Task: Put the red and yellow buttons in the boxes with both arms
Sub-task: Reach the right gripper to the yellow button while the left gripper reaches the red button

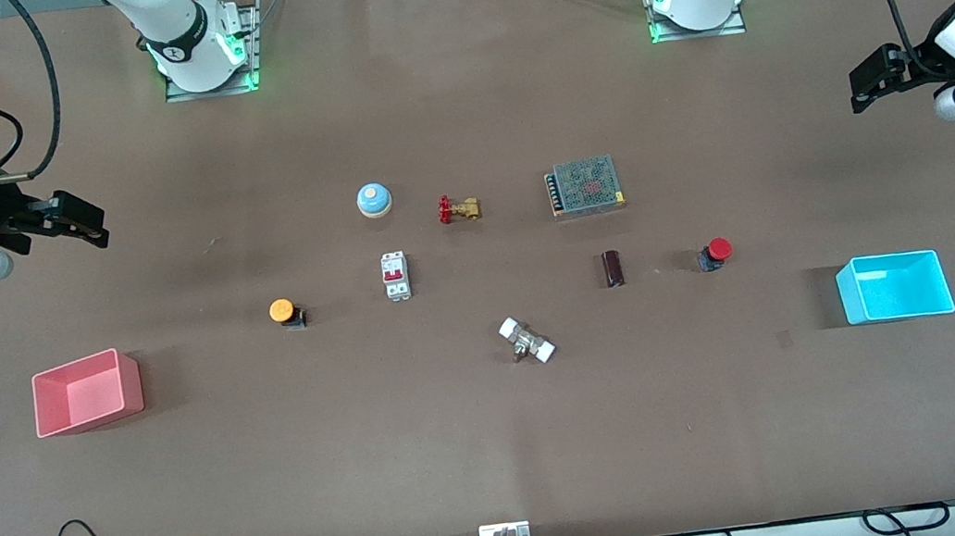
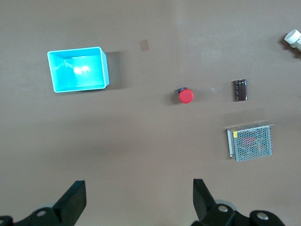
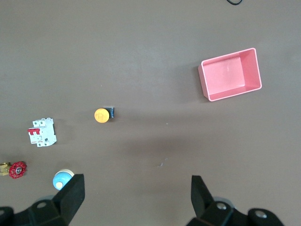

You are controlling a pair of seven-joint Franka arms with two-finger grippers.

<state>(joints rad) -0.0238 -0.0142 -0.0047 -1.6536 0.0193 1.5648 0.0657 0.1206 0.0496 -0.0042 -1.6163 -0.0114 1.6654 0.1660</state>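
The yellow button (image 1: 283, 311) lies on the table between the pink box (image 1: 131, 382) and a circuit breaker. The red button (image 1: 716, 251) lies toward the left arm's end, with the cyan box (image 1: 895, 286) beside it. Both boxes are empty. My right gripper (image 1: 93, 224) is open and empty, held high over the right arm's end of the table. My left gripper (image 1: 862, 88) is open and empty, high over the left arm's end. The left wrist view shows the left gripper (image 2: 139, 200), the red button (image 2: 185, 96) and the cyan box (image 2: 78, 69). The right wrist view shows the right gripper (image 3: 136, 197), the yellow button (image 3: 101, 115) and the pink box (image 3: 230, 74).
In the middle of the table lie a blue bell (image 1: 374, 199), a brass valve with a red handle (image 1: 458, 209), a circuit breaker (image 1: 395, 276), a metal mesh power supply (image 1: 586, 186), a dark cylinder (image 1: 613, 268) and a white-capped fitting (image 1: 527, 340).
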